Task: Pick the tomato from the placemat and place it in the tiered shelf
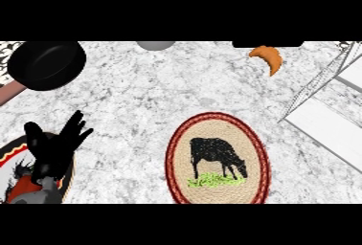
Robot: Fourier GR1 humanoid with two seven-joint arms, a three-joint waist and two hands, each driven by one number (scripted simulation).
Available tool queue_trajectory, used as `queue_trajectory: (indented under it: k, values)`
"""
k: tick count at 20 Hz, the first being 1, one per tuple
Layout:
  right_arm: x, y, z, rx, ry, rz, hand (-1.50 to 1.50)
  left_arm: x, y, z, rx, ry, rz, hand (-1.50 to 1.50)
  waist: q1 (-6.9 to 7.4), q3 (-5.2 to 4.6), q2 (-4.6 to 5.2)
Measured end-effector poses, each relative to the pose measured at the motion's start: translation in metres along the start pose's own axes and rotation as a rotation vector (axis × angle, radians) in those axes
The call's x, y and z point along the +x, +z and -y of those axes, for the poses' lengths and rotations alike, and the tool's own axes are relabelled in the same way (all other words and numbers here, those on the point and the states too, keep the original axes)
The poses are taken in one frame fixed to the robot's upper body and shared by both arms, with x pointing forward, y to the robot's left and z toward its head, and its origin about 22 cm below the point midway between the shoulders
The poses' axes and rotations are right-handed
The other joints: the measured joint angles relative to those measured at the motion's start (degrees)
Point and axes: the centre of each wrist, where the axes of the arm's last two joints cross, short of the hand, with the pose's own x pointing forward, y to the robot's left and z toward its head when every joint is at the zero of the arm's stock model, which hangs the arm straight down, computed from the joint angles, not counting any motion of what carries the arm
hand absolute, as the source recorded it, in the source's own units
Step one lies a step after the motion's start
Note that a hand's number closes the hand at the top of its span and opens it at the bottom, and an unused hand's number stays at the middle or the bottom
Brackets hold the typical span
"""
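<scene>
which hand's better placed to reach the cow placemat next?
Left, probably: the left hand is the only one in view, open, fingers up, left of the placemat. The right hand does not show. No tomato shows on the placemat, and the tiered shelf sits far right.

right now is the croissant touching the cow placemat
Apart. The head view shows the croissant near the counter's far edge and the placemat well nearer, with bare marble counter between them.
</scene>
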Motion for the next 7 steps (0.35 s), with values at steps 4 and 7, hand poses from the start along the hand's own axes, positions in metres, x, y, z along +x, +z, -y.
queue_trajectory:
  k: [4,7]
  values:
    - [-0.005,-0.013,0.045,-0.012,-0.035,-0.026,-1.5,-0.004,0.001,-0.005,-0.005,0.008,0.012,0.0,-0.38,-0.02,-0.08]
    - [-0.013,-0.021,0.077,0.005,-0.051,-0.028,-1.5,-0.005,0.003,-0.003,0.004,0.01,0.007,0.0,-0.66,-0.01,-0.16]
